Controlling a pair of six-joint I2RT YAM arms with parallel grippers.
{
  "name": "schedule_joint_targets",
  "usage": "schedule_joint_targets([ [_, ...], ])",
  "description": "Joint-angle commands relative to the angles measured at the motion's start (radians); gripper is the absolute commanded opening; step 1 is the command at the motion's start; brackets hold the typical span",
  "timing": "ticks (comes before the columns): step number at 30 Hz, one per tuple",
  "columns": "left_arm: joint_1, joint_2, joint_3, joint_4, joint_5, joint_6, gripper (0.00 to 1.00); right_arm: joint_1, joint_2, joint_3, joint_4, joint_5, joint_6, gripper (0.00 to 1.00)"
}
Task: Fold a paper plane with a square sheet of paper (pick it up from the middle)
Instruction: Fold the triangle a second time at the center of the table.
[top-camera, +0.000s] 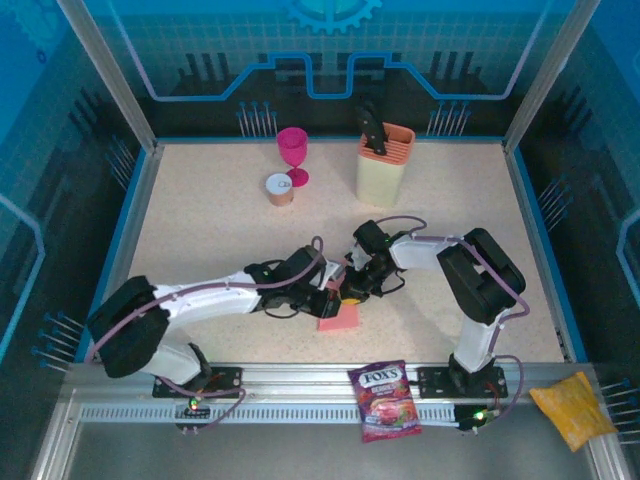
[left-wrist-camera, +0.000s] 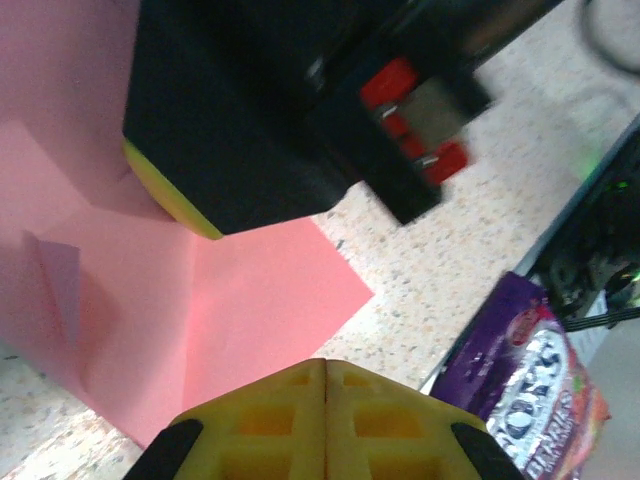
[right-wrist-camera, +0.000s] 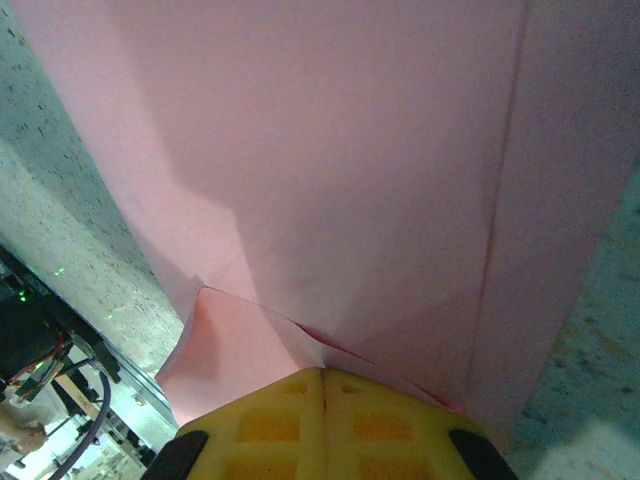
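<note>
**Creased pink sheet between two closed pincers**

The square sheet of paper, creased and partly folded, lies on the tabletop just ahead of my left pincer. That pincer's yellow fingers are pressed together with nothing between them. My right pincer is fully closed too, its tips against the sheet's folded edge. I cannot tell whether a layer is nipped there. It faces the left pincer across the sheet. A purple candy bag lies to the left pincer's right, off the paper.
</note>
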Motion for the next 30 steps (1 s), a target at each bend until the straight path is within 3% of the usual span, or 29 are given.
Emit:
schedule_joint_targets([
  [1, -0.009, 0.054, 0.01, 0.026, 0.0, -0.001, 0.07, 0.003, 0.053, -0.041, -0.049, 0.077, -0.005, 0.0],
  [17, -0.006, 0.172, -0.063, 0.059, -0.027, 0.036, 0.0, -0.011, 0.055, -0.051, -0.038, 0.087, -0.012, 0.0],
  [26, -0.006, 0.024, -0.068, 0.022, -0.128, 0.004, 0.0, -0.012, 0.053, -0.051, -0.036, 0.089, -0.014, 0.0],
  [30, -0.005, 0.028, -0.075, 0.026, -0.129, -0.003, 0.0, -0.012, 0.057, -0.051, -0.038, 0.09, -0.017, 0.0],
])
